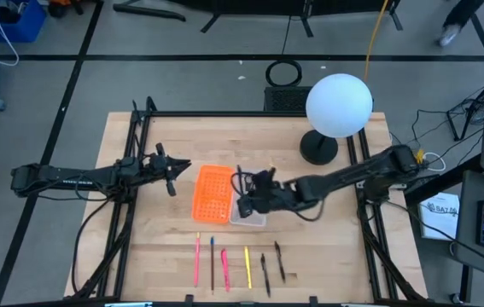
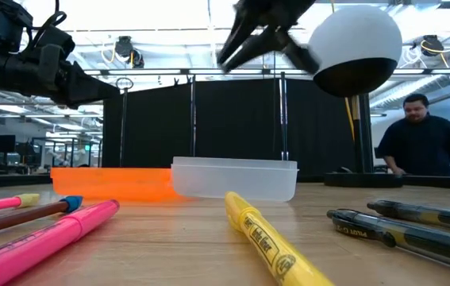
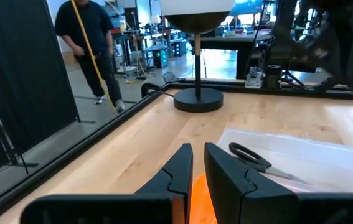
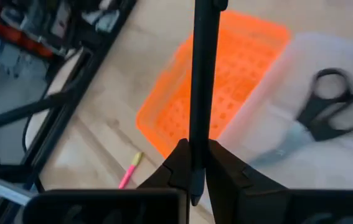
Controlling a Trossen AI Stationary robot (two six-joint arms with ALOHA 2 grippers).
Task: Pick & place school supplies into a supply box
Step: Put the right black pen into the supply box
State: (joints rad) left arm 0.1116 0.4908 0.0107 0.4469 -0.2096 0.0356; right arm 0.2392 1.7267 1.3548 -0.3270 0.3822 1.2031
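My right gripper hovers over the clear supply box, shut on a black pen. The black-handled scissors lie flat inside the box, also seen as scissors in the left wrist view. The remaining pens lie flat on the table by the near edge: pink, brown, red, yellow and two black. My left gripper waits in the air left of the orange piece, fingers together, holding nothing. My right gripper pinches the black pen between its two fingers near one end. The rest of the pen juts forward past the fingertips. It is lifted clear, above the box, close to where it meets the orange piece.
The orange perforated piece lies flat against the box's left side. A lamp with a white globe stands on a black base at the far right of the table. A person stands beyond the table. Bare wood lies between box and pens.
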